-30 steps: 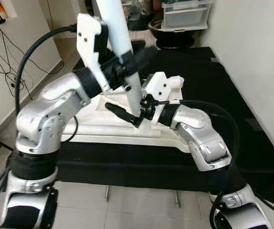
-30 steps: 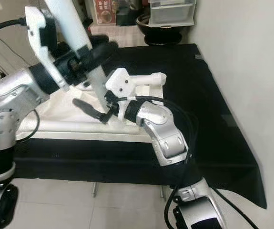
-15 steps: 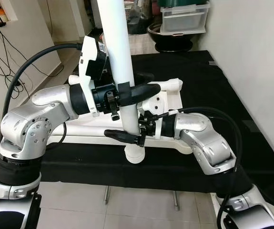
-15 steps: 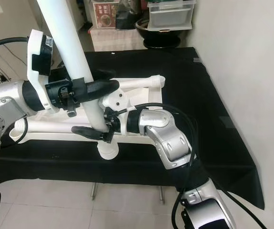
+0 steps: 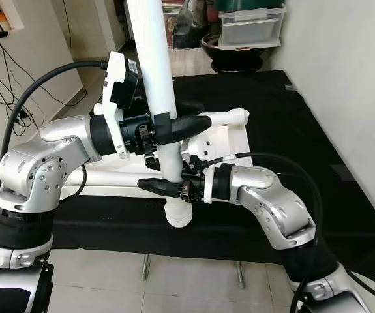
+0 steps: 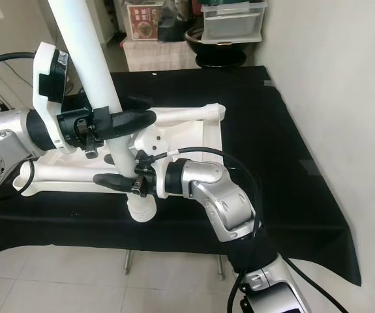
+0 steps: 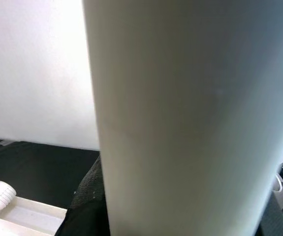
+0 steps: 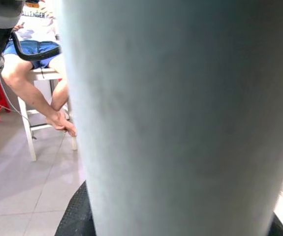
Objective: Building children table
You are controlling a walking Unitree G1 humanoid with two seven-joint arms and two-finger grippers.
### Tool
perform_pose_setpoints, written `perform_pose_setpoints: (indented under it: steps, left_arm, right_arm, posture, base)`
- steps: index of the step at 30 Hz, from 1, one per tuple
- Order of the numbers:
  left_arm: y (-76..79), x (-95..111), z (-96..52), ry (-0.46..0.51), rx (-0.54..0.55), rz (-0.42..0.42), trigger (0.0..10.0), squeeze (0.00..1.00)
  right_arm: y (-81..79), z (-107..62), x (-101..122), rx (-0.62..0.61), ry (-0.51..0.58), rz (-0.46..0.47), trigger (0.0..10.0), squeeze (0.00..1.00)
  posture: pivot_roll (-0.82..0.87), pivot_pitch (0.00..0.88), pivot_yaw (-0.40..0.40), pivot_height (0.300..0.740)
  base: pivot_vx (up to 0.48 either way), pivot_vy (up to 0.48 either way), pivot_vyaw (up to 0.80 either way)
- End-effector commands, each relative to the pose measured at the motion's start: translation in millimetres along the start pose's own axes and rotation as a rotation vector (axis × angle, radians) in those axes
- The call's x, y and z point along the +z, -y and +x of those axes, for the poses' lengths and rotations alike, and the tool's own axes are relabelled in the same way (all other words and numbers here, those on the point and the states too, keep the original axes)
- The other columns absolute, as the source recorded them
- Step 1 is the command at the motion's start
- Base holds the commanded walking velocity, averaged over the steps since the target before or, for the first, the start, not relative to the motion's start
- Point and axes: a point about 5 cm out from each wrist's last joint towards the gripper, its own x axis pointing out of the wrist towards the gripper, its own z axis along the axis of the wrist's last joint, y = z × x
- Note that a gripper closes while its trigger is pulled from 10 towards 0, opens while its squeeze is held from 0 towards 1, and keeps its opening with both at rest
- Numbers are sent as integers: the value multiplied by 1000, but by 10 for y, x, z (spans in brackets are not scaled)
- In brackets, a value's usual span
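Observation:
A long white table leg [image 5: 151,59] stands almost upright, and both grippers hold it. My left gripper [image 5: 166,124] is shut around its middle. My right gripper [image 5: 169,186] is shut on it just below, close above the ribbed lower end [image 5: 179,215]. That end hangs in front of the black-covered bench's [image 5: 291,130] front edge. Behind the leg the white tabletop [image 6: 187,130] lies on the bench, with other white legs [image 6: 63,173] lying on it. The leg's surface [image 7: 180,123] is very close in the left wrist view, and likewise the leg [image 8: 180,123] in the right wrist view.
A wall runs along the right of the bench. A black bowl [image 5: 233,49] and a plastic drawer box [image 5: 252,23] stand on the floor behind it. Cables [image 5: 17,111] hang at the left wall. A seated person [image 8: 38,59] is in the right wrist view.
The leg has swung from a tilt over the tabletop to near upright and come toward the front edge, both grippers still on it. Its ribbed end now hangs past the edge.

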Motion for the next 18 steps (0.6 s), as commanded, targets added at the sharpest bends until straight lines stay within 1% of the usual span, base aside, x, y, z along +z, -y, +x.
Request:
perform_pose_setpoints:
  steps: [1, 7, 8, 9, 10, 11, 13, 14, 15, 16, 17, 18]
  left_arm:
    - [203, 114, 220, 88, -189, 42, 0, 0]
    - [199, 127, 229, 105, -182, 45, 0, 0]
    - [146, 142, 239, 126, -120, 53, 4157, 875]
    - [115, 168, 233, 155, -86, 45, 10000, 1000]
    - [71, 221, 202, 196, -31, 42, 10000, 1000]
    - [43, 313, 138, 254, 14, 36, 10000, 1000]
    - [43, 313, 138, 254, 14, 36, 10000, 1000]
    - [34, 374, 90, 291, 36, 33, 10000, 1000]
    - [48, 489, 26, 342, 67, 52, 10000, 1000]
    - [48, 489, 26, 342, 67, 52, 10000, 1000]
    - [74, 614, -42, 376, 98, 86, 10000, 1000]
    - [96, 691, -83, 395, 118, 112, 10000, 1000]
  right_arm:
    - [-108, 165, -28, 34, -1, 55, 0, 0]
    - [-80, 161, -34, 9, -3, 66, 0, 0]
    - [-37, 152, -18, -22, 9, 68, 0, 0]
    - [32, 133, 1, -67, 19, 68, 0, 0]
    - [128, 95, 26, -128, 30, 64, 0, 0]
    - [231, 42, 49, -194, 39, 58, 0, 0]
    - [231, 42, 49, -194, 39, 58, 0, 0]
    - [294, 5, 62, -234, 43, 54, 0, 0]
    - [383, -60, 84, -294, 51, 49, 0, 0]
    - [383, -60, 84, -294, 51, 49, 0, 0]
    - [478, -135, 105, -355, 60, 47, 0, 0]
    - [537, -185, 119, -394, 66, 46, 0, 0]
  posture:
    - [-62, 11, 53, 740]
    - [-62, 10, 52, 740]
    - [-62, 10, 52, 740]
    - [-63, 11, 53, 740]
    - [-65, 13, 56, 740]
    - [-67, 17, 60, 740]
    - [-67, 17, 60, 740]
    - [-67, 17, 60, 740]
    - [-66, 27, 63, 740]
    - [-66, 27, 63, 740]
    - [-60, 34, 59, 740]
    - [-60, 34, 59, 740]
  base:
    - [0, 0, 0]
    - [0, 0, 0]
    - [0, 0, 0]
    - [0, 0, 0]
    - [0, 0, 0]
    - [0, 0, 0]
    - [0, 0, 0]
    - [0, 0, 0]
    - [0, 0, 0]
    - [0, 0, 0]
    - [0, 0, 0]
    - [0, 0, 0]
